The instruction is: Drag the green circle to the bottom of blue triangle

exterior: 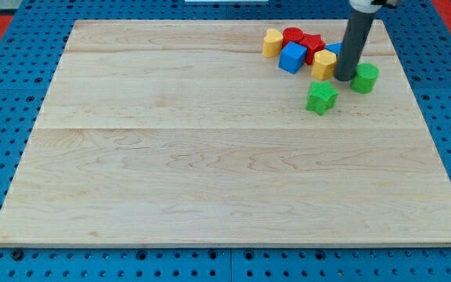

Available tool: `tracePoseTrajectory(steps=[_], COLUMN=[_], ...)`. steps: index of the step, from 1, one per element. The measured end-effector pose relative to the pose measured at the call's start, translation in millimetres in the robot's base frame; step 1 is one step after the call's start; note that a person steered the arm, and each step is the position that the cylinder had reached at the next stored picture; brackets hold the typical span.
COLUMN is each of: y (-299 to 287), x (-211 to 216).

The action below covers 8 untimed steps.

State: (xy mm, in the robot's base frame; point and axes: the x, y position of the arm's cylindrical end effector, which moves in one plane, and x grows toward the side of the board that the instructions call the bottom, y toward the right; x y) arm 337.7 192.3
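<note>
Dark rod moving among the blocks at the wooden board's [210, 172] top right.
My tip [343, 79] grasps nothing, touching the green round block [365, 77] on its right; green star-shaped block [321, 96] lower left, blue triangular block [333, 52], half hidden, just above.

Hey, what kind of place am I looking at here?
Probably a robotics lab bench: a wooden board lies on a blue perforated table, and my tip touches small coloured blocks, right beside the green circle.
</note>
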Motion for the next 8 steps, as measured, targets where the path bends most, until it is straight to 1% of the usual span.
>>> tracePoseTrajectory(steps=[1,2,4,5,6,7,8], y=[-21.2,13.4,32.0,100.1,125.7,65.3,9.3], x=[3.7,7.9,48.9,48.9,31.7,23.9,29.5])
